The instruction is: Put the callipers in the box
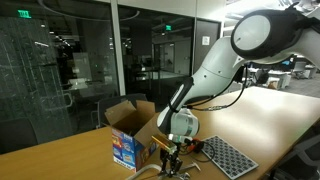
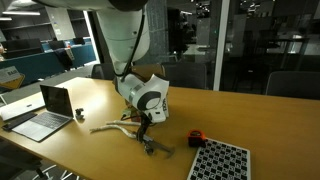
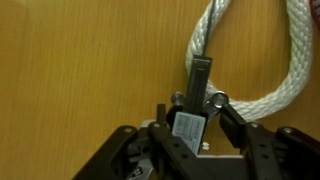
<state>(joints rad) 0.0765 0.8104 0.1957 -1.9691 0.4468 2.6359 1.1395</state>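
The hand (image 3: 195, 105) hangs low over the tabletop (image 3: 80, 60), its fingers pointing down so that they straddle the callipers (image 3: 200, 75), which lie between them and reach out ahead of the fingertips. This looks like the grasping step. The fingers are set narrowly on either side of the slim bar, but I cannot tell whether they are pinching it or only bracketing it. A white rope (image 3: 245, 60) curls just ahead of the hand and to one side, close enough that it may snag on the lift. In an exterior view the box (image 1: 125, 125) stands just beside the hand (image 1: 168, 148), with its flaps open and its rim above finger height. The callipers will probably need to be raised before they are carried across. The checkered board (image 1: 225, 155) lies on the hand's far side, out of the way.
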